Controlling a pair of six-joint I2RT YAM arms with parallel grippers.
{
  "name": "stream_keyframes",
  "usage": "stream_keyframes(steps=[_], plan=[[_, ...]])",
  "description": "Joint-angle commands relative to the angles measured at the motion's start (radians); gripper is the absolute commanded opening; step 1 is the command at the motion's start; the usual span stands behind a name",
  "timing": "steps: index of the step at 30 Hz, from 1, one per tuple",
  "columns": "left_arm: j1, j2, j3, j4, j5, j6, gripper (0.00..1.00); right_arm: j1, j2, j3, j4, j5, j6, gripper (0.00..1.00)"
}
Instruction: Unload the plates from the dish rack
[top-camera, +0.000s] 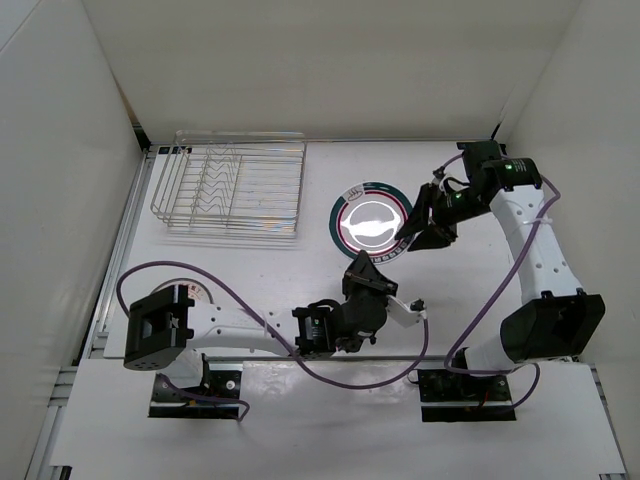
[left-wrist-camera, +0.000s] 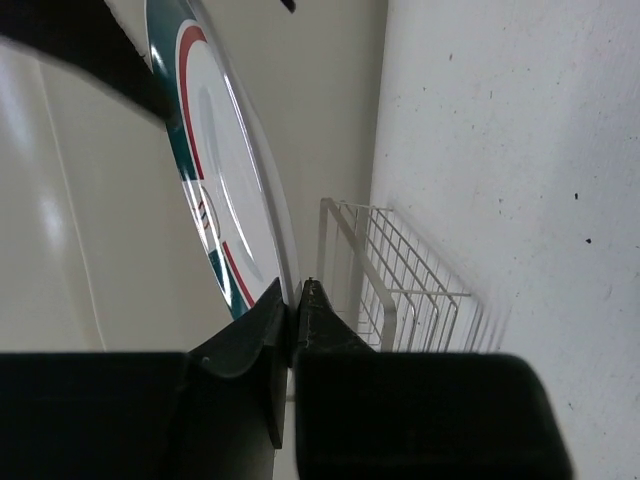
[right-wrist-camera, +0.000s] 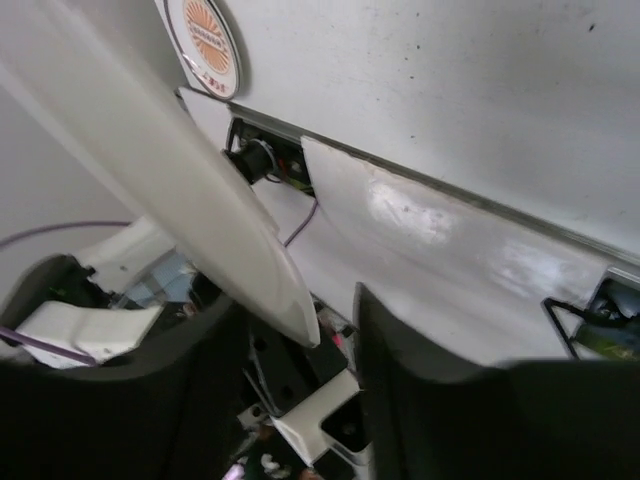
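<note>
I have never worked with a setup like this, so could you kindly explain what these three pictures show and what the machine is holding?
These are two robot arms bolted at the near edge of a white table. The overhead picture looks down from above and behind them; the other two come from cameras on each wrist. At the back left sits a wire dish rack, which looks empty from above. Between the arms is a teal-rimmed plate. The left gripper is pinching its rim. The right gripper is at the right edge, with its fingers spread on either side of the rim. An orange-centred plate lies on the table by the left arm's base.
</note>
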Motion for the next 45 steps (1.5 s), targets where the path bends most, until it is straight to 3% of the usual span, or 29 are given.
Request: stream_keyframes(steps=[1, 2, 3, 5, 6, 7, 8, 10, 11, 12, 13, 15, 16, 17, 18, 19, 21, 27, 31, 36, 43, 45], plan=[[-0.004, -0.029, 0.053, 0.023, -0.004, -0.016, 0.01, -0.003, 0.017, 0.041, -0.033, 0.019, 0.016, 0.44], [-0.005, -0.031, 0.053, 0.026, -0.008, -0.017, 0.01, -0.004, 0.024, 0.032, -0.033, 0.022, 0.019, 0.31], [-0.004, -0.034, 0.053, 0.023, -0.004, -0.029, 0.01, -0.003, 0.027, 0.021, -0.033, 0.029, 0.022, 0.12], [-0.005, -0.041, 0.05, 0.002, 0.001, -0.065, 0.06, -0.003, 0.034, 0.006, -0.028, 0.028, 0.025, 0.0], [-0.005, -0.043, 0.04, -0.002, 0.0, -0.078, 0.1, -0.003, 0.031, -0.005, -0.027, 0.029, 0.037, 0.0], [-0.004, -0.055, 0.033, 0.0, -0.008, -0.088, 0.29, -0.003, 0.028, -0.019, -0.016, 0.034, 0.042, 0.0], [-0.004, -0.06, 0.009, 0.001, -0.016, -0.114, 0.61, -0.003, 0.028, -0.023, -0.008, 0.034, 0.054, 0.0], [0.001, -0.084, -0.008, 0.02, -0.066, -0.12, 0.76, -0.001, 0.015, -0.062, 0.028, 0.043, 0.075, 0.0], [0.004, -0.09, -0.034, 0.041, -0.085, -0.114, 0.94, -0.004, 0.008, -0.071, 0.038, 0.078, 0.103, 0.0], [0.01, -0.103, -0.042, 0.067, -0.152, -0.103, 1.0, -0.007, -0.002, -0.106, 0.056, 0.092, 0.115, 0.0], [0.015, -0.116, -0.06, 0.098, -0.178, -0.074, 1.0, -0.007, -0.013, -0.118, 0.065, 0.113, 0.147, 0.0], [0.042, -0.135, -0.088, 0.314, -0.267, 0.018, 1.0, -0.009, -0.027, -0.167, 0.126, 0.118, 0.169, 0.0], [0.051, -0.139, -0.132, 0.408, -0.325, 0.147, 1.0, -0.009, -0.032, -0.207, 0.147, 0.085, 0.19, 0.0], [0.076, -0.139, -0.145, 0.821, -0.377, 0.238, 1.0, -0.004, -0.032, -0.249, 0.167, 0.072, 0.2, 0.0], [0.087, -0.133, -0.152, 0.989, -0.402, 0.591, 1.0, -0.007, -0.025, -0.269, 0.227, 0.066, 0.213, 0.0], [0.091, -0.123, -0.125, 1.14, -0.509, 0.624, 1.0, -0.004, -0.01, -0.33, 0.246, 0.031, 0.236, 0.0], [0.173, -0.136, -0.087, 1.16, -0.581, 0.688, 1.0, 0.017, 0.002, -0.361, 0.326, 0.014, 0.246, 0.0], [0.185, -0.227, -0.027, 1.16, -0.588, 0.72, 1.0, 0.135, 0.112, -0.468, 0.516, 0.065, 0.234, 0.0], [0.234, -0.195, 0.134, 1.16, -0.589, 0.845, 1.0, 0.256, 0.188, -0.445, 0.604, 0.101, 0.229, 0.0], [0.262, -0.175, 0.167, 1.157, -0.576, 0.984, 1.0, 0.355, 0.318, -0.402, 0.696, 0.118, 0.24, 0.0], [0.256, -0.215, 0.187, 1.157, -0.586, 1.038, 1.0, 0.439, 0.552, -0.326, 0.716, 0.118, 0.249, 0.0], [0.256, -0.219, 0.159, 1.157, -0.586, 1.041, 1.0, 0.458, 0.64, -0.245, 0.665, 0.098, 0.22, 0.11]])
